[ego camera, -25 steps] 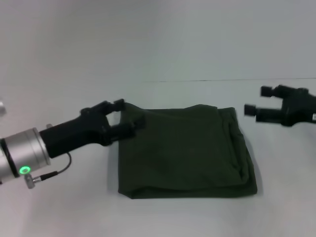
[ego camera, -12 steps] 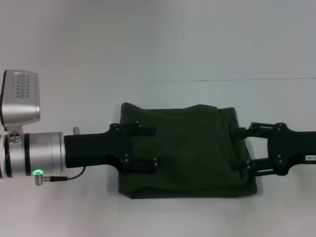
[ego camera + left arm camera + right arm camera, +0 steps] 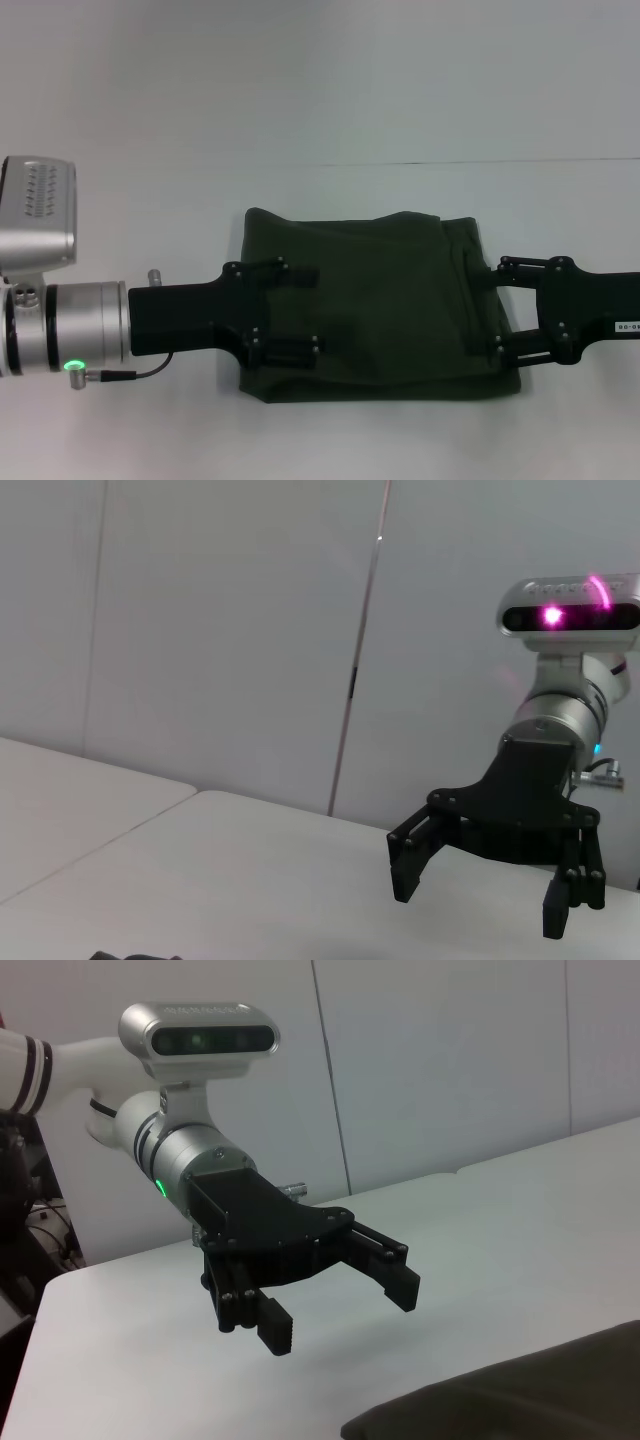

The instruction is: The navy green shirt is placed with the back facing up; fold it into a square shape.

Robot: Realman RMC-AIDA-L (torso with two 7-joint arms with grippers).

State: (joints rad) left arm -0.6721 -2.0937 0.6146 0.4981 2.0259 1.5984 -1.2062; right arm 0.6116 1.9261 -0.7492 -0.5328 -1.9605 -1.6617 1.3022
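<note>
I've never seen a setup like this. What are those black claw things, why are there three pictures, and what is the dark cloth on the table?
The black claws are the grippers of a two-armed robot. One picture comes from a camera on its head, looking down at a white table. There the left gripper and the right gripper reach in from either side, both with fingers spread, holding nothing. The other two pictures come from cameras on the wrists, each looking across at the opposite arm's gripper, which hangs above the table. The cloth is a navy green shirt, lying flat and already folded into a rough square.
</note>
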